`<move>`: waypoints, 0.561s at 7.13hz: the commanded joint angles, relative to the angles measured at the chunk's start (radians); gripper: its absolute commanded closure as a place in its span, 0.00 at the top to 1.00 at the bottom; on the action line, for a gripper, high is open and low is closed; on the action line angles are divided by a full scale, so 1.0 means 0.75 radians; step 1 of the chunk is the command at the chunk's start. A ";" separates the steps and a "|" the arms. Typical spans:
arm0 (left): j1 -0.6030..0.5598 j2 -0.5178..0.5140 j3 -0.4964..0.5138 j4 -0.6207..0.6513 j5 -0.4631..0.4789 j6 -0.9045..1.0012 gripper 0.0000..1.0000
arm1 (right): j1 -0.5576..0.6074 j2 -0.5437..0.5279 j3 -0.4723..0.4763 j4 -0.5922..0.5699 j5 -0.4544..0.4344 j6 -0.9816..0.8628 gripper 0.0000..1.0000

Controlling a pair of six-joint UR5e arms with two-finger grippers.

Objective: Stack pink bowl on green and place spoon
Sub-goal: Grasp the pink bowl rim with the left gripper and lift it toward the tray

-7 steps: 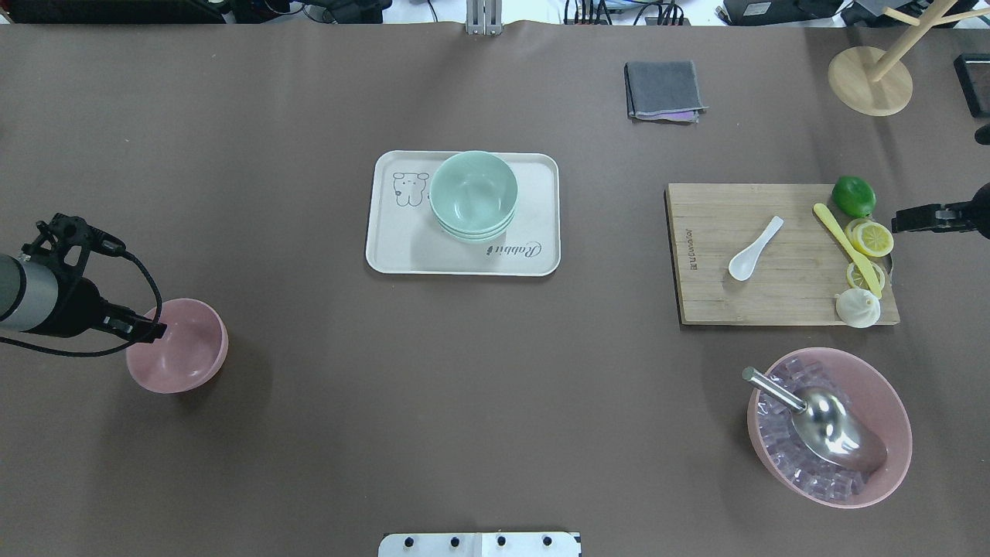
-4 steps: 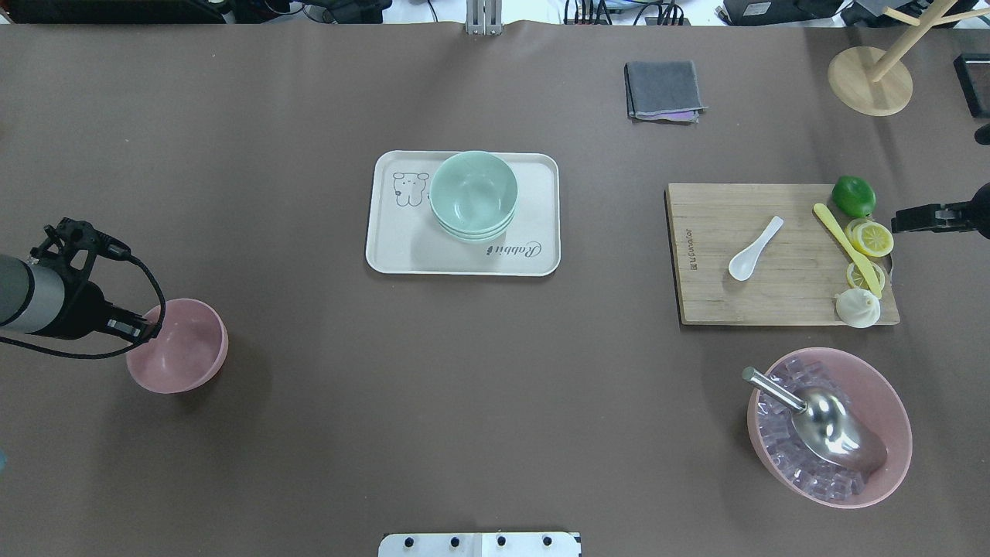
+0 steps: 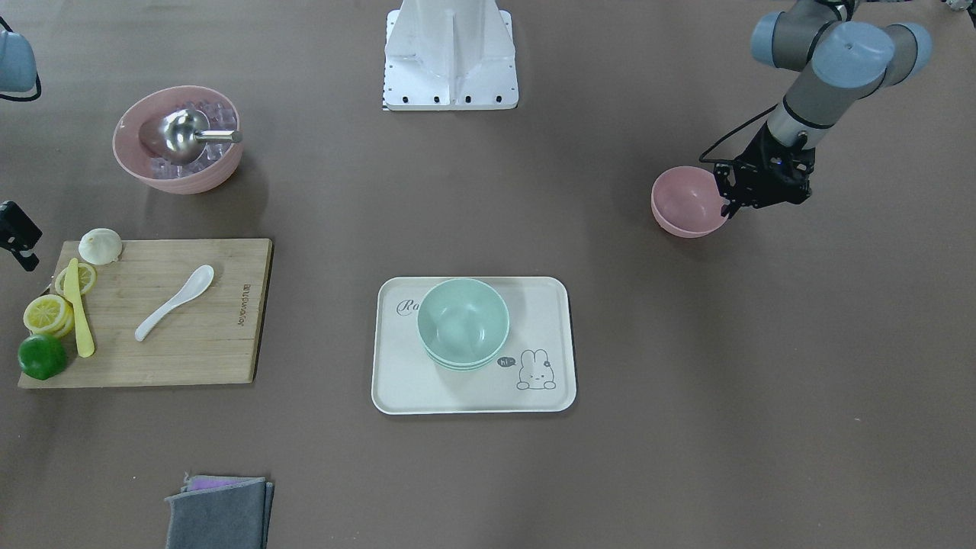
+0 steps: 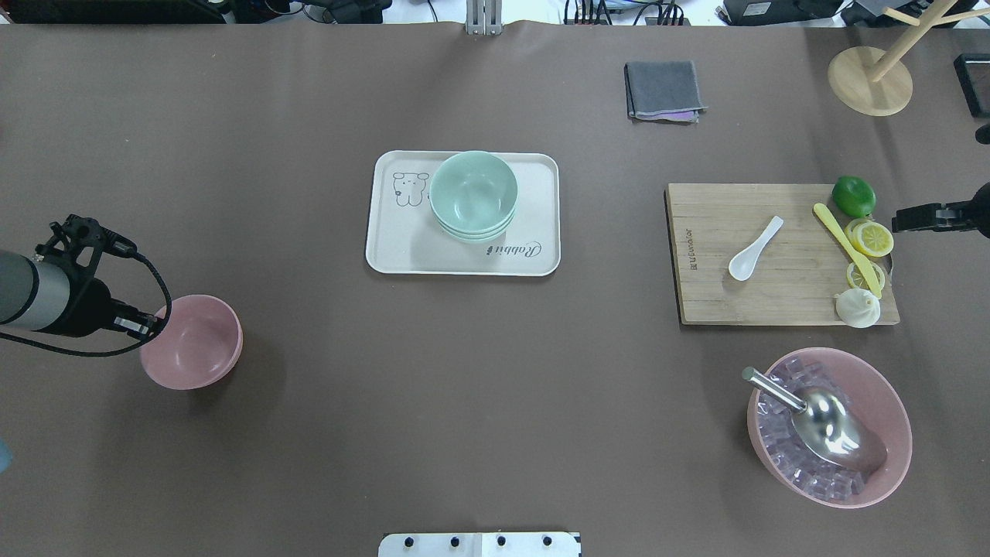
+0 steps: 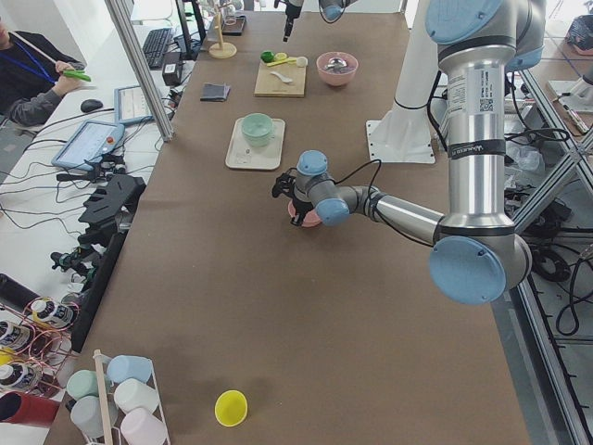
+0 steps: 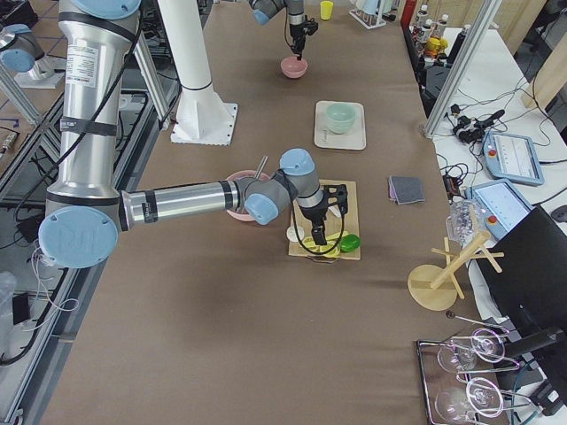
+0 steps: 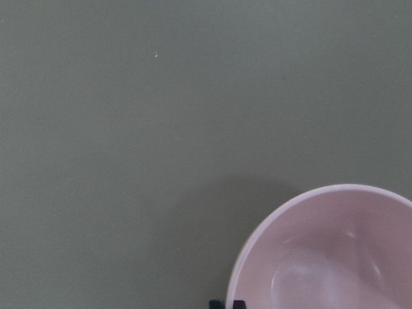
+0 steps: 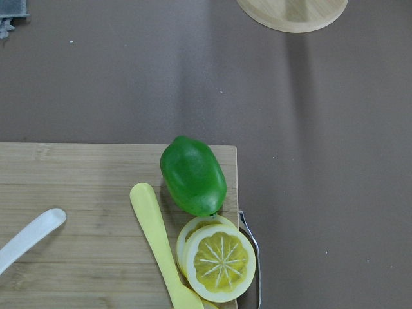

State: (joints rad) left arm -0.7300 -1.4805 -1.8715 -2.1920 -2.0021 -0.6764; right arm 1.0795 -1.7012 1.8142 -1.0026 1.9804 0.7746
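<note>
A small pink bowl [image 4: 193, 344] is at the table's left side, also seen in the front view [image 3: 682, 200] and the left wrist view [image 7: 335, 257]. My left gripper [image 4: 151, 325] is shut on its left rim; the fingertips [image 7: 225, 302] show at that rim. A stack of green bowls [image 4: 473, 192] stands on a white tray [image 4: 387, 247] at the centre. A white spoon [image 4: 754, 249] lies on a wooden cutting board [image 4: 711, 294] at the right. My right gripper [image 4: 901, 220] hovers by the board's right edge; I cannot tell whether it is open.
On the board lie a lime [image 4: 854, 196], lemon slices [image 4: 869, 237], a yellow knife [image 4: 843, 244] and a white dumpling [image 4: 857, 308]. A large pink bowl of ice with a metal scoop [image 4: 829, 425] sits front right. A grey cloth [image 4: 663, 90] and wooden stand [image 4: 870, 80] are at the back.
My left gripper first pulled back to the bowl's rim, then moved right, and the pink bowl has shifted right and slightly toward the tray with it. The right arm has not moved.
</note>
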 commanded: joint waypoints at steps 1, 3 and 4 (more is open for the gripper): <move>-0.029 -0.053 -0.002 0.012 -0.054 0.000 0.00 | 0.001 0.000 -0.001 0.001 0.000 0.000 1.00; -0.074 -0.305 0.004 0.247 -0.077 -0.016 0.00 | 0.001 -0.002 -0.001 0.003 0.000 0.000 1.00; -0.080 -0.513 0.006 0.482 -0.073 -0.021 0.00 | 0.001 -0.002 -0.003 0.003 0.000 0.000 1.00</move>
State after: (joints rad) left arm -0.7818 -1.6961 -1.8684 -2.0152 -2.0563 -0.6855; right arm 1.0799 -1.7025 1.8128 -1.0008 1.9804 0.7746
